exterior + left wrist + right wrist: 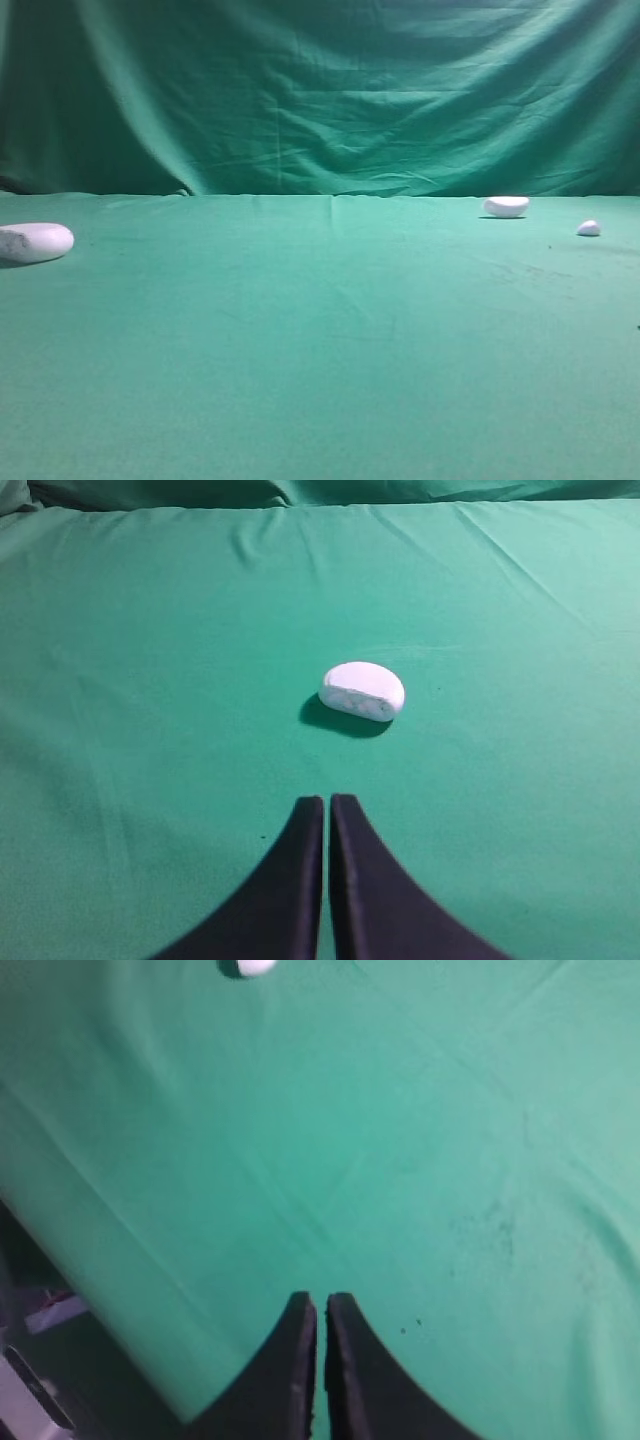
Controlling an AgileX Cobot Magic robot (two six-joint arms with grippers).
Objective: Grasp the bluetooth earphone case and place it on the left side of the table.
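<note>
The bluetooth earphone case [35, 242] is a smooth white oval lying on the green table [320, 360] at the far left of the exterior view. It also shows in the left wrist view [362, 691], end-on, with a mottled flat face. My left gripper [327, 800] is shut and empty, a short way back from the case and slightly left of it. My right gripper [321, 1298] is shut and empty over bare cloth near the table's edge. Neither gripper shows in the exterior view.
A white half-oval bowl-like piece [506, 206] and a tiny white pebble [589, 228] lie at the back right. A small white thing [257, 965] is cut by the top edge of the right wrist view. The table's edge [110, 1290] drops off at lower left there.
</note>
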